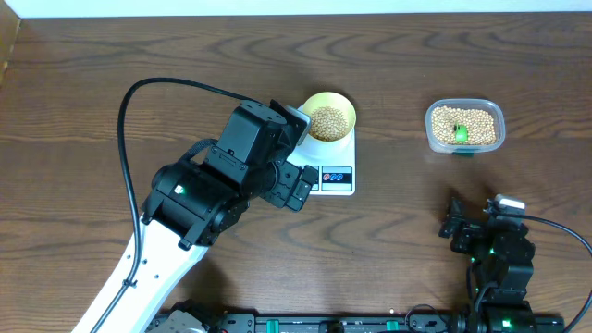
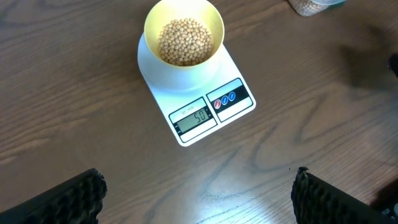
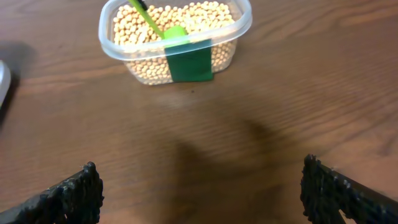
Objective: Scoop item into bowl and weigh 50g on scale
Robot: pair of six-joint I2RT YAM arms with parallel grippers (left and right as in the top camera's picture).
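A dark wooden counter (image 1: 83, 65) seen from above, with two robot arms reaching in from the near edge.

The left arm (image 1: 190, 194) leans over the middle of the counter, its wrist covering the left edge of a flat white scale (image 1: 339, 155). Its jaws are spread wide. In the left wrist view the two black ribbed fingertips (image 2: 68, 199) sit at the bottom corners with bare wood between them. They hold nothing and touch nothing.

A small pale-yellow bowl (image 2: 150, 31) stands on the scale's (image 2: 231, 98) round platform. It holds a mound of small tan beans (image 2: 183, 40). The grey display (image 2: 196, 117) appears to read 50.

The right arm (image 1: 495, 245) sits low at the near right, well apart from the scale. Its jaws are also spread wide and empty, with black fingertips (image 3: 62, 199) at the bottom corners of the right wrist view and only wood between them.

Beyond them, a clear plastic tub (image 3: 118, 46) with a green label (image 3: 189, 62) holds more beans. A green scoop (image 3: 155, 23) rests inside it. From above, the tub (image 1: 432, 118) stands at the far right, well apart from the bowl (image 1: 346, 104).
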